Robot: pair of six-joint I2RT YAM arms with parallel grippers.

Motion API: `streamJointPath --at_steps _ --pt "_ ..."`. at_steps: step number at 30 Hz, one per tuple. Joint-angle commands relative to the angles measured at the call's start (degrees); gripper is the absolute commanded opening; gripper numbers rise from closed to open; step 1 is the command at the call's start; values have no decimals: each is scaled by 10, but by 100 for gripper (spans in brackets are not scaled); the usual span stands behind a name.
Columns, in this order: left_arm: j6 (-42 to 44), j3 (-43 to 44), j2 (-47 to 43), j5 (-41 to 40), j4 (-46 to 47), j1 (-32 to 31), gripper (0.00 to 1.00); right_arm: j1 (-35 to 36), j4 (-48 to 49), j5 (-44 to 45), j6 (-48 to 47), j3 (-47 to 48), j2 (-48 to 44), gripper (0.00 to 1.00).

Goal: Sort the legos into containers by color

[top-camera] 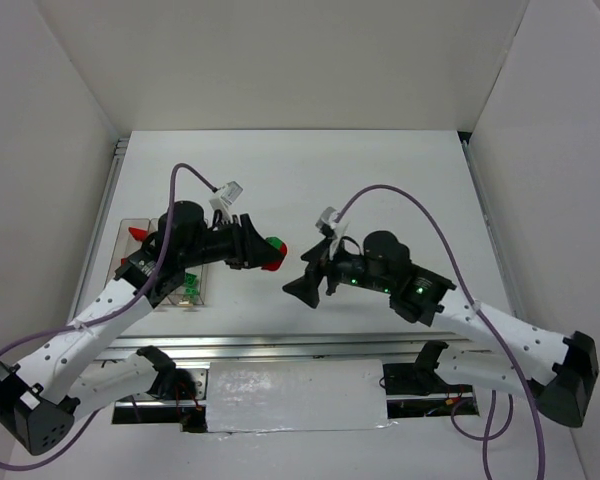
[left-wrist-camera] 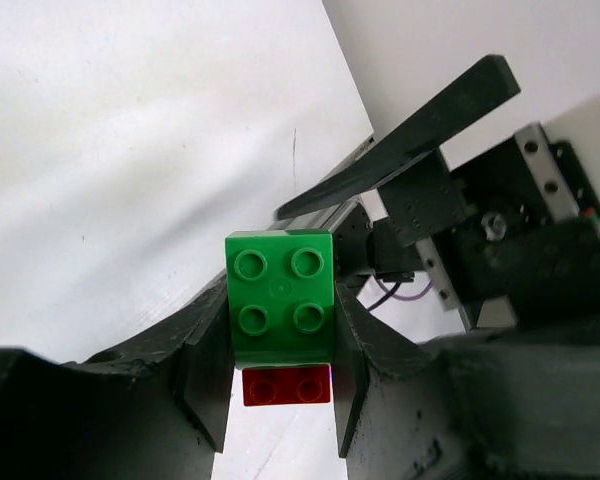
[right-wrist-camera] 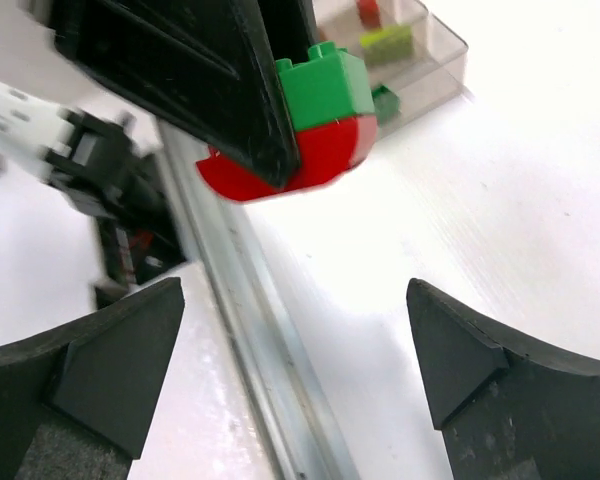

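Green-on-red lego stack (left-wrist-camera: 280, 300) is pinched between left fingers (left-wrist-camera: 205, 372); right fingers (right-wrist-camera: 105, 375) spread.

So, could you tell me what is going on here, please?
The left gripper is shut on a green brick stuck to a red brick, holding them over the middle of the table. The right gripper is open and faces the pair, close but not touching, perhaps to pull the two apart. The trays at the left already hold a few loose bricks.
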Motion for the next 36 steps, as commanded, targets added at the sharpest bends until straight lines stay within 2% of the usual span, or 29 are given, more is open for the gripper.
streamJointPath --at_steps 1,4,8,9,12,20,23,34,36 --pt "26 7 -18 -12 27 -2 0 -47 103 -139 79 -44 -64 100" --pt "36 -2 -25 23 54 -2 0 -94 172 -197 141 -89 -105 100" --pt "50 -26 -51 91 118 -3 0 -147 213 -199 222 -104 -116 96" --pt "54 -29 -63 101 119 -3 0 -160 232 -205 236 -102 -110 88" --pt "69 -35 -74 146 150 -3 0 -167 267 -237 278 -87 -85 74" --pt "50 -64 -92 207 222 -3 0 -160 395 -327 373 -55 -22 73" --pt "50 -65 -90 208 221 -3 0 -144 427 -332 376 -53 -13 73" --pt "42 -68 -93 227 243 -4 0 -100 391 -295 332 -14 25 70" --pt "41 -69 -92 232 248 -3 0 -98 390 -293 328 -9 31 67"
